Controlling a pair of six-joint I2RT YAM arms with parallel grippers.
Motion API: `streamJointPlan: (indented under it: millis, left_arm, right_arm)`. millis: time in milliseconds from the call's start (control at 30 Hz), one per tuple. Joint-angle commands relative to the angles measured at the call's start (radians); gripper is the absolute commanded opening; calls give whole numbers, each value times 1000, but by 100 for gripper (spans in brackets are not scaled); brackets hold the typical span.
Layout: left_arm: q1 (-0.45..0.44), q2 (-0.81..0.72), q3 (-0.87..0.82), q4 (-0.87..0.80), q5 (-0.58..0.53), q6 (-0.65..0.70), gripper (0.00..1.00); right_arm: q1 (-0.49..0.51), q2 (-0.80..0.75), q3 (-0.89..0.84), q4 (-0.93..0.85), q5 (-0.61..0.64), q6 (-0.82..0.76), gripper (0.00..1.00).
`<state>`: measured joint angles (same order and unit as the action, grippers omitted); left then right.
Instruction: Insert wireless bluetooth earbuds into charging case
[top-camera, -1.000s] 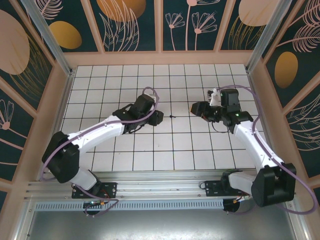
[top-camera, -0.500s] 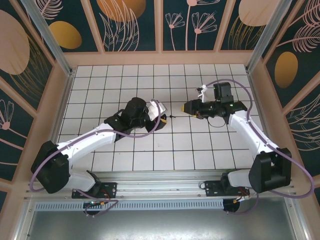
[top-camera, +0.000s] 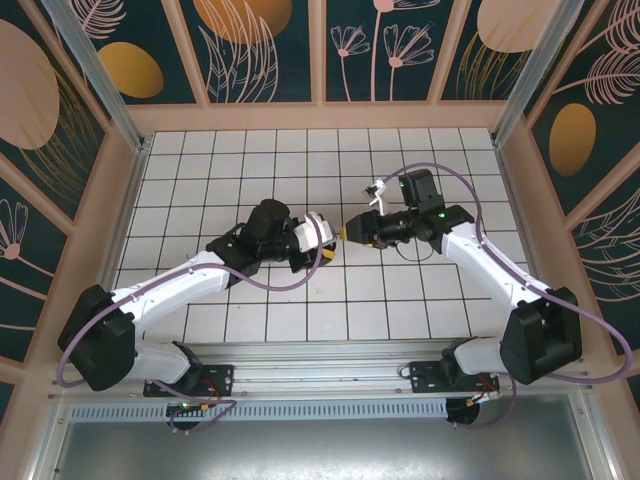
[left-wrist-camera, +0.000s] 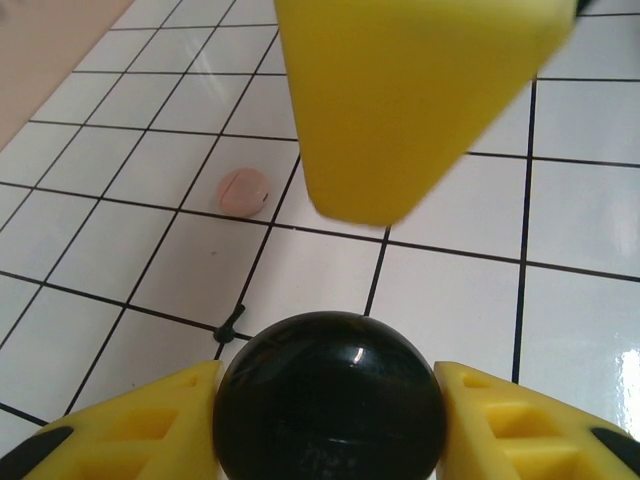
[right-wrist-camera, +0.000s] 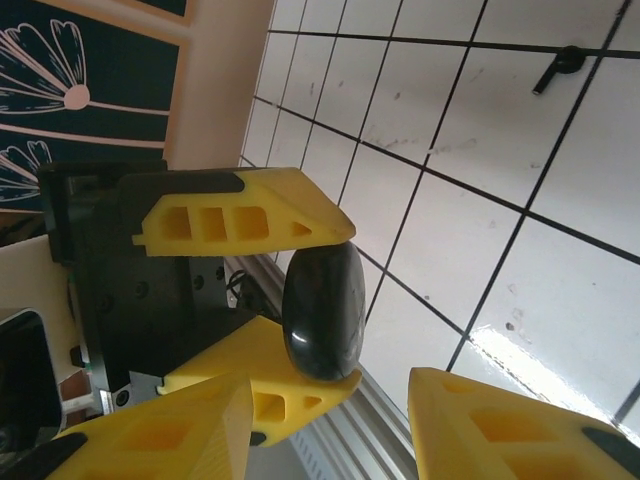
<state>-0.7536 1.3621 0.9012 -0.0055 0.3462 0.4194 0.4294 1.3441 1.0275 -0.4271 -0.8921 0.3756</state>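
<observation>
Your left gripper (top-camera: 324, 247) is closed partway onto the black round case (left-wrist-camera: 328, 395), at the bottom centre of the left wrist view. Your right gripper (right-wrist-camera: 330, 410) faces it with jaws parted and nothing between them. The case looks shut, so I judge the step to be opening it: hold the left grip firm and level, and bring one right fingertip to the seam rather than the glossy dome, which looks slippery. A black earbud (left-wrist-camera: 231, 326) lies on a grid line at lower left, below the pink disc (left-wrist-camera: 243, 190), so don't sweep it away.
</observation>
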Motion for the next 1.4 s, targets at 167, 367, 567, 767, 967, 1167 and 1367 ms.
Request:
streamJointPlan:
  millis: [167, 367, 567, 767, 967, 1167, 1367]
  left_arm:
    - [1, -44, -9, 50, 30, -5, 27]
    - [3, -43, -8, 54, 31, -20, 27]
    - [1, -44, -4, 67, 33, -36, 27]
    - [1, -48, 4, 70, 43, -54, 34]
    - [0, -65, 21, 25, 47, -57, 61]
    - [1, -78, 82, -90, 91, -16, 62]
    - [1, -77, 155, -194, 153, 31, 56]
  right_arm:
    - [55, 42, 27, 49, -15, 15, 44]
    - [74, 51, 33, 72, -22, 25, 42]
    - [83, 55, 32, 77, -28, 24, 34]
    - [83, 51, 34, 80, -17, 6, 24]
    - [81, 19, 56, 35, 50, -104, 17]
    - [76, -23, 96, -97, 104, -316, 16]
    - [57, -86, 81, -167, 70, -555, 15]
